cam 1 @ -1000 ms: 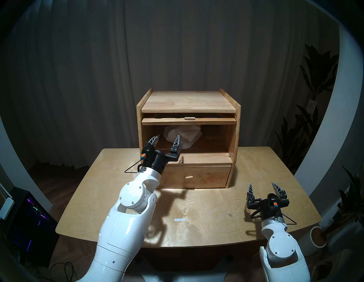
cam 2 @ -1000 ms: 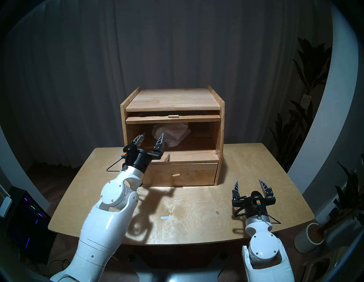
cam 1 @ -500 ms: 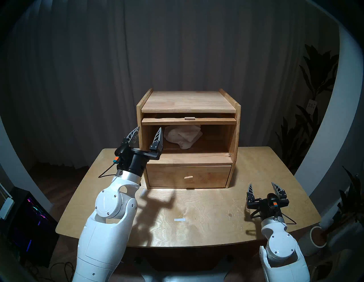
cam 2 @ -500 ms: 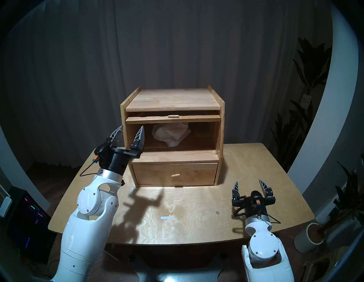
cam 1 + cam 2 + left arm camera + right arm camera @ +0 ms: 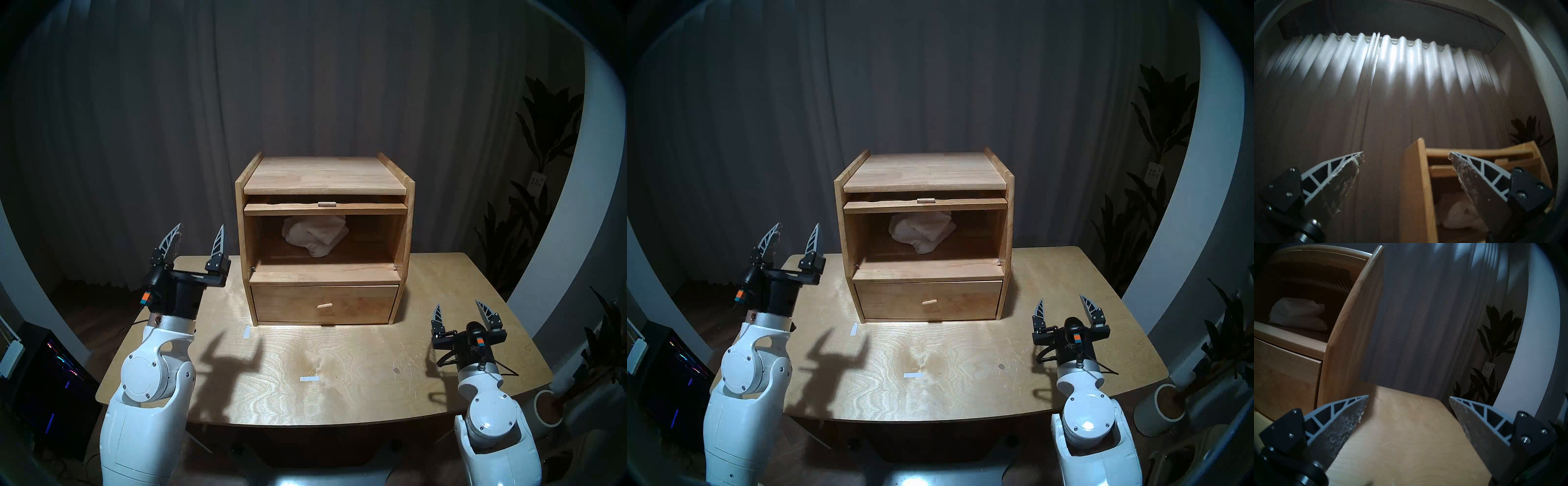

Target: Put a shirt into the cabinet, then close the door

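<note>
**Both grippers empty, shirt shelved**

Left gripper (image 5: pixel 198 236): raised left of the cabinet (image 5: pixel 324 176), fingers upward, spread wide, holding nothing.
Right gripper (image 5: pixel 460 310): low over the table (image 5: pixel 356 380), near right, fingers wide, empty.
Shirt (image 5: pixel 315 234): bundled inside the cabinet's compartment.
Door (image 5: pixel 325 209): lifted flat under the top.
Legible writing: none.

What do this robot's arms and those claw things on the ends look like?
Glossy white rounded arm shells with small screws end in black wrists. Each gripper, left gripper and right gripper, has two pointed grey fingers with triangular cut-outs, worn pads, an orange-and-blue tag and thin black cables.
</note>
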